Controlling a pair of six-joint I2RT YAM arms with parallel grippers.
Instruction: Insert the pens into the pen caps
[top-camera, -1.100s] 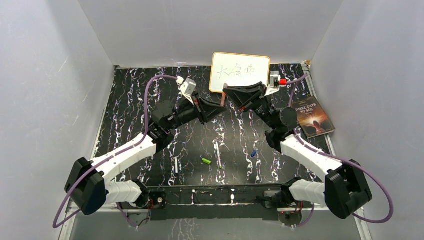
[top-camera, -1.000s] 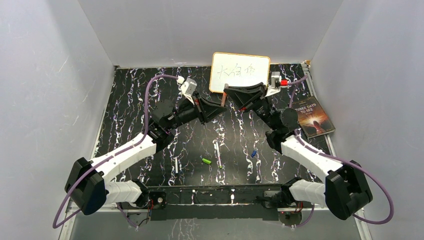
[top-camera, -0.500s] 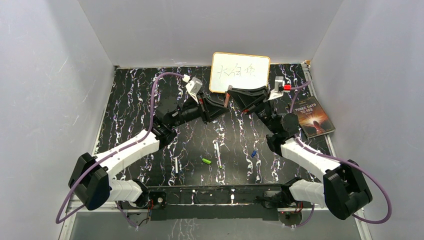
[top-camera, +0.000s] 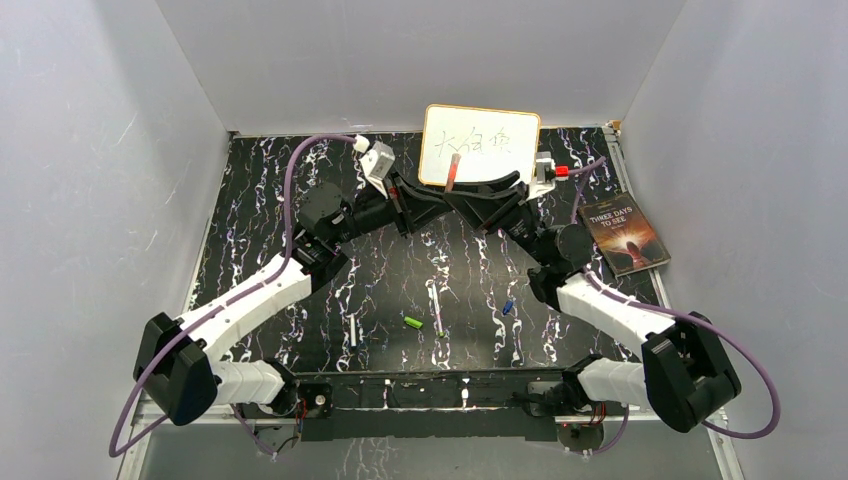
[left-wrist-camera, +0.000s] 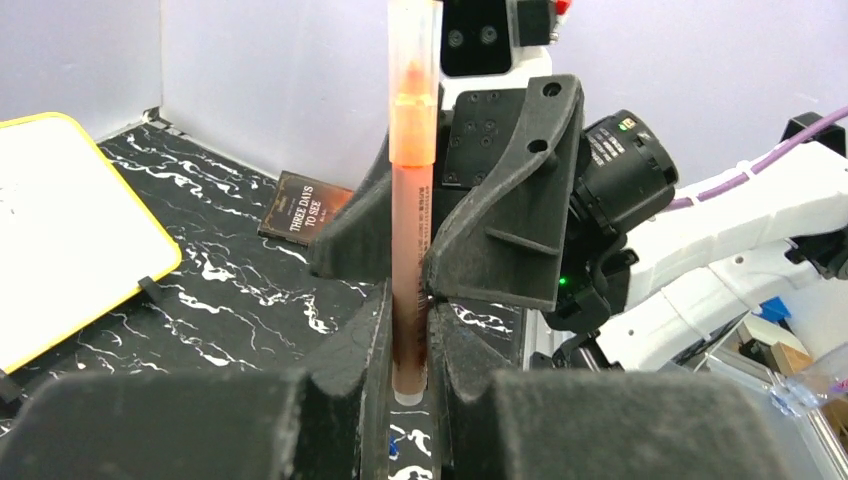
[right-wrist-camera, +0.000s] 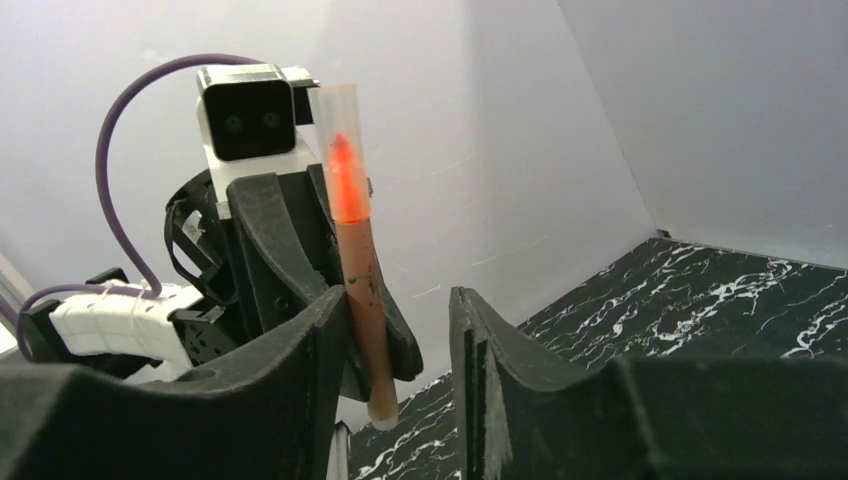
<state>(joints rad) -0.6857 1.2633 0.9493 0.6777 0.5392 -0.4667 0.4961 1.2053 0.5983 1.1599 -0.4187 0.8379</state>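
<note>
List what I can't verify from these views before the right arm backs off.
- Top view: the orange-red pen's lower part, hidden between the left gripper and right gripper.
- Left wrist view: the pen's top end, cut off by the upper edge.
- Top view: green cap and blue cap, too small to show their open ends.

My left arm (top-camera: 250, 300) and right arm (top-camera: 610, 312) wear glossy white shells on the long links, with bulky black housings at the joints and a looping purple cable (right-wrist-camera: 120, 100) trailing from each. Both end in matte black, wedge-shaped fingers (left-wrist-camera: 500, 220) dotted with small screw holes. A white camera box (right-wrist-camera: 248, 120) with two dark lenses rides on the wrist.
</note>
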